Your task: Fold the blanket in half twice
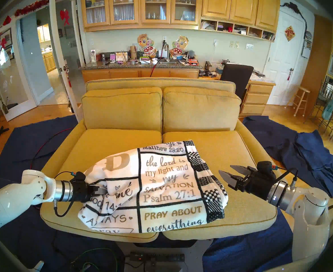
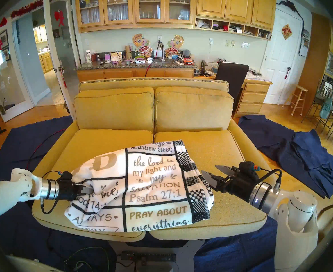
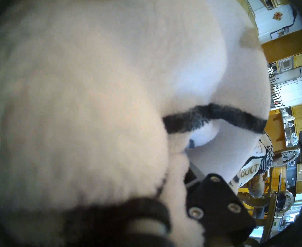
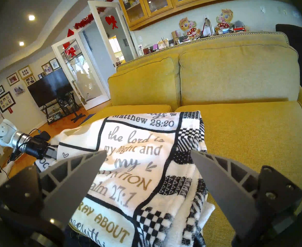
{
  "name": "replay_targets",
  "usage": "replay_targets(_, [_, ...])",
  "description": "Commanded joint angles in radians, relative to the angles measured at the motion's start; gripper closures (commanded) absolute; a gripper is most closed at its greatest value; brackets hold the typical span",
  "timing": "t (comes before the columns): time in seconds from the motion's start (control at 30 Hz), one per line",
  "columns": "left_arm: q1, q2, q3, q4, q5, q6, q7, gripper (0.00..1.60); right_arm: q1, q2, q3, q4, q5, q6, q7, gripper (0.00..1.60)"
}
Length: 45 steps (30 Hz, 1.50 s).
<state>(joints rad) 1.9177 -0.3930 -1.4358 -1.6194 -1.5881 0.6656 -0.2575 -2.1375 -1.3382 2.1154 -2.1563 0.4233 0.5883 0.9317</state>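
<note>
The blanket point(image 1: 161, 183), white fleece with black grid lines, verse lettering and a checkered border, lies bunched and folded over on the yellow sofa seat point(image 1: 240, 151). It also shows in the head stereo right view point(image 2: 148, 183) and the right wrist view point(image 4: 137, 161). My left gripper point(image 1: 100, 191) is at the blanket's left end, shut on a gathered bunch of fleece. The left wrist view is filled with white fleece point(image 3: 93, 80), and the fingertips are buried in it. My right gripper point(image 1: 225, 168) is open and empty, hovering just right of the checkered edge point(image 4: 148, 151).
Two sofa back cushions point(image 1: 201, 108) stand behind the seat. Plain navy cloths lie on the floor at the right point(image 1: 309, 157) and left point(image 1: 34, 138). Cables and a power strip point(image 1: 157, 257) sit below the sofa's front edge.
</note>
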Motion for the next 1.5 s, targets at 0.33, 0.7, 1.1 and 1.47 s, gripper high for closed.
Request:
replay_targets(0.33, [-0.091,0.106,-0.236,0.162,-0.089,-0.013,-0.010,1.60,0.013,0.005,0.004,-0.020,0.005,-0.006,0.005,0.00])
replay_targets(0.7, [-0.114,0.150,-0.340,0.249,-0.128,0.023,-0.010,1.60,0.013,0.006,0.004,-0.021,0.005,-0.006,0.006,0.00])
replay_targets(1.1, [0.005,0.155,-0.376,0.224,-0.099,0.126,-0.091,1.60,0.012,0.004,0.006,-0.025,0.007,-0.007,0.007,0.00])
replay_targets(1.47, [0.133,0.090,-0.355,0.079,-0.039,0.158,-0.094,1.60,0.012,0.005,0.006,-0.024,0.006,-0.007,0.007,0.00])
